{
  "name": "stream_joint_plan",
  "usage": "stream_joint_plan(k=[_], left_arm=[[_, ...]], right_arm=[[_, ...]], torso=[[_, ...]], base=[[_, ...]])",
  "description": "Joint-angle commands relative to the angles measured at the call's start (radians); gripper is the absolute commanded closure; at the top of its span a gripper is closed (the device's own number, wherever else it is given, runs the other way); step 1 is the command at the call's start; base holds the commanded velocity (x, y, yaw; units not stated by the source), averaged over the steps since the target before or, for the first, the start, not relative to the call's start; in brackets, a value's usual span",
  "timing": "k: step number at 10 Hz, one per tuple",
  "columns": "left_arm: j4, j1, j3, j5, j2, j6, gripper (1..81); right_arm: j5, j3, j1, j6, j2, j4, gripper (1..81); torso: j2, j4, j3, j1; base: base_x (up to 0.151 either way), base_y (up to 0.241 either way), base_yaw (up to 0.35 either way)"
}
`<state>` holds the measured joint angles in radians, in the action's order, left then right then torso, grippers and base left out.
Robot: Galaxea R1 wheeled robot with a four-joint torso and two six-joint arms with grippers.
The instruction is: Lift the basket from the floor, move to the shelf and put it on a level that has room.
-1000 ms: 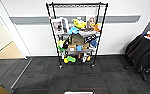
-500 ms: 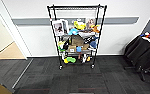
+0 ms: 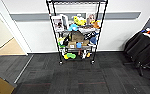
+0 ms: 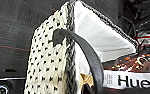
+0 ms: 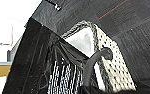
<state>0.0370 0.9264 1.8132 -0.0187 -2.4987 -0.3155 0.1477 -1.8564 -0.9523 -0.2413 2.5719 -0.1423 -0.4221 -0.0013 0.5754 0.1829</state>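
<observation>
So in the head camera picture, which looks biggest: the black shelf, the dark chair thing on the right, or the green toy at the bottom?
1. Shelf
2. Dark chair
3. Green toy

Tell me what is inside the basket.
The basket shows white cloth lining inside. A dark bag labelled Huel lies in it.

Black wire shelf (image 3: 76,32) standing against white wall (image 3: 36,32) on dark carpet floor (image 3: 76,77); middle tiers holding boxes and toys; dark chair (image 3: 141,50) sitting at right.
</observation>
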Motion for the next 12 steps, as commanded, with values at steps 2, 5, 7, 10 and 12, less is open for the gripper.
stream_joint_plan(k=[2, 5, 7, 10, 12], left_arm=[[0.017, -0.094, -0.054, -0.007, -0.005, -0.011, 81.1], [0.02, -0.093, -0.031, -0.007, -0.019, -0.011, 81.1], [0.021, -0.083, 0.001, -0.006, -0.039, -0.011, 81.1], [0.021, -0.077, 0.02, -0.009, -0.039, -0.013, 81.1], [0.018, -0.077, -0.001, -0.007, -0.026, -0.011, 81.1]], right_arm=[[0.027, 0.1, 0.095, -0.007, -0.01, 0.003, 81.1], [0.027, 0.1, 0.094, -0.007, -0.01, 0.001, 81.1], [0.027, 0.1, 0.094, -0.007, -0.011, 0.003, 81.1], [0.026, 0.103, 0.091, -0.007, -0.008, 0.006, 81.1], [0.026, 0.109, 0.085, -0.006, -0.007, 0.01, 81.1]], torso=[[0.129, 0.0, -0.088, -0.083], [0.228, 0.0, -0.154, -0.148], [0.181, 0.0, -0.117, -0.12], [0.19, 0.0, -0.127, -0.129], [0.19, 0.0, -0.267, -0.13]], base=[[0.0, 0.0, 0.0], [0.0, 0.0, 0.0], [0.0, 0.0, 0.0], [0.0, 0.0, 0.0], [0.0, 0.0, 0.0]])
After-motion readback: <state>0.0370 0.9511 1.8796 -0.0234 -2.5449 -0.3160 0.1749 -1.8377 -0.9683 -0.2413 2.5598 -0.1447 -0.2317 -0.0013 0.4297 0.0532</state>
